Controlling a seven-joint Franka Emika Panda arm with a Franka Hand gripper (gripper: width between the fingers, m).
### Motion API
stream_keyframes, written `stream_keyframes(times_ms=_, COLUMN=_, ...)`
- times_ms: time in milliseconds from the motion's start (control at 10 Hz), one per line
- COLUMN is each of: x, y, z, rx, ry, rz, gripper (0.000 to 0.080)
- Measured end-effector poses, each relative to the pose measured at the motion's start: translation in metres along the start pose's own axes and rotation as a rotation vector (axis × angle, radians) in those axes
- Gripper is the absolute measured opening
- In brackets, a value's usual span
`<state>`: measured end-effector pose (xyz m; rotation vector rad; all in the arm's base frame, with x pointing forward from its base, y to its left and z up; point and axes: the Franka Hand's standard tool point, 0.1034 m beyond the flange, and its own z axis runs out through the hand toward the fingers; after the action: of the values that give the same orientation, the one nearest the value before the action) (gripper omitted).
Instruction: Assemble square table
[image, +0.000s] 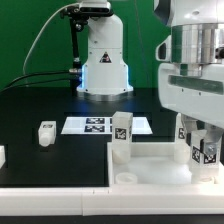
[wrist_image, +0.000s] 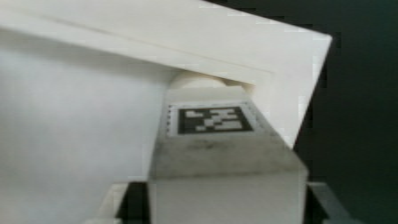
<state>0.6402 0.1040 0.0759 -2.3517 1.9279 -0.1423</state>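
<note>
The square table's white panel (image: 150, 165) lies at the front of the black table, rim up. One white tagged leg (image: 122, 135) stands upright at its corner on the exterior view's left. My gripper (image: 200, 138) is at the panel's corner on the exterior view's right, shut on a second tagged leg (image: 206, 152) held upright against that corner. In the wrist view the leg (wrist_image: 217, 150) sits between the jaws of my gripper (wrist_image: 217, 202), its far end meeting the panel's corner (wrist_image: 89, 110). A third leg (image: 46, 133) lies loose on the exterior view's left.
The marker board (image: 100, 125) lies flat behind the panel. The arm's white base (image: 103, 65) stands at the back. A white border strip (image: 60, 195) runs along the front edge. Another white piece (image: 2, 155) shows at the exterior view's left edge.
</note>
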Motion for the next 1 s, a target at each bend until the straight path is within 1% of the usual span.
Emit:
stream_keyframes(times_ms=100, x=0.000, y=0.001, z=0.000, rx=0.002, ry=-0.001, rz=0.149, gripper=0.0286)
stream_keyframes(times_ms=200, x=-0.002, y=0.001, z=0.000, rx=0.010, ry=0.000, rz=0.297, gripper=0.0286)
stream_keyframes(times_ms=400, x=-0.002, y=0.002, z=0.000, rx=0.009, ry=0.003, rz=0.211, gripper=0.0287)
stream_keyframes(times_ms=500, x=-0.002, y=0.004, z=0.001, rx=-0.007, ry=0.010, rz=0.027, gripper=0.0388)
stream_keyframes(times_ms=600, x=-0.006, y=0.001, z=0.001, rx=0.007, ry=0.016, rz=-0.218, gripper=0.0525)
stream_keyframes(times_ms=700, x=-0.011, y=-0.001, z=0.003, rx=0.032, ry=0.021, rz=-0.439, gripper=0.0623)
stream_keyframes(times_ms=800, x=-0.012, y=0.000, z=0.004, rx=0.039, ry=0.020, rz=-0.531, gripper=0.0641)
stream_keyframes(times_ms=1000, x=-0.011, y=0.000, z=0.004, rx=0.037, ry=0.024, rz=-0.650, gripper=0.0641)
